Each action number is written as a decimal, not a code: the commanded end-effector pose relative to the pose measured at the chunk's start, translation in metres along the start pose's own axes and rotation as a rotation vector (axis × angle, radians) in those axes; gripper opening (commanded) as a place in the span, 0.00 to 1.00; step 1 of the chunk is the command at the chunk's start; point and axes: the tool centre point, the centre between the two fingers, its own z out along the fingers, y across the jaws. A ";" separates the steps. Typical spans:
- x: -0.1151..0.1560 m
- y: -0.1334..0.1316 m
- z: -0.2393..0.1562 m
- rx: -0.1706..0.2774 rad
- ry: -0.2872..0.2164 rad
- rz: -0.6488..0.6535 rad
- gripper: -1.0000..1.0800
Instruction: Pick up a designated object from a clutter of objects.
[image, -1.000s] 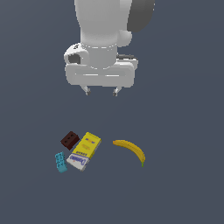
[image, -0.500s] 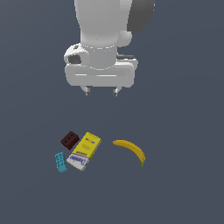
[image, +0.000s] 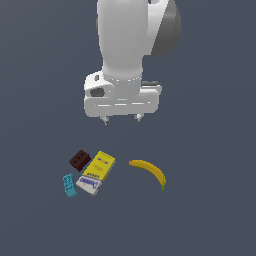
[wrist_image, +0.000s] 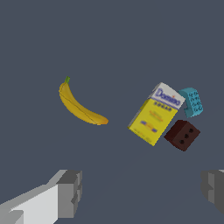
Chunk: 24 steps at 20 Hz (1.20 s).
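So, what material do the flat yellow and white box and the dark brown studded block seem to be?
Flat yellow and white box: probably printed cardboard, matte, with blue lettering on its white end. Dark brown studded block: looks like moulded plastic, with round studs on one face.

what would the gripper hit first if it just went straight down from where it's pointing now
Probably bare floor. The open gripper points down, and in the wrist view the gap between its fingers frames no object; the banana and box lie off that line.

Simulated scene — featureless grey floor (image: 210, 210) (rendered).
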 end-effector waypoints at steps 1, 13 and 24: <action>0.010 -0.007 0.017 -0.002 -0.003 -0.061 0.96; 0.056 -0.066 0.136 0.013 -0.010 -0.458 0.96; 0.067 -0.109 0.214 0.043 -0.004 -0.695 0.96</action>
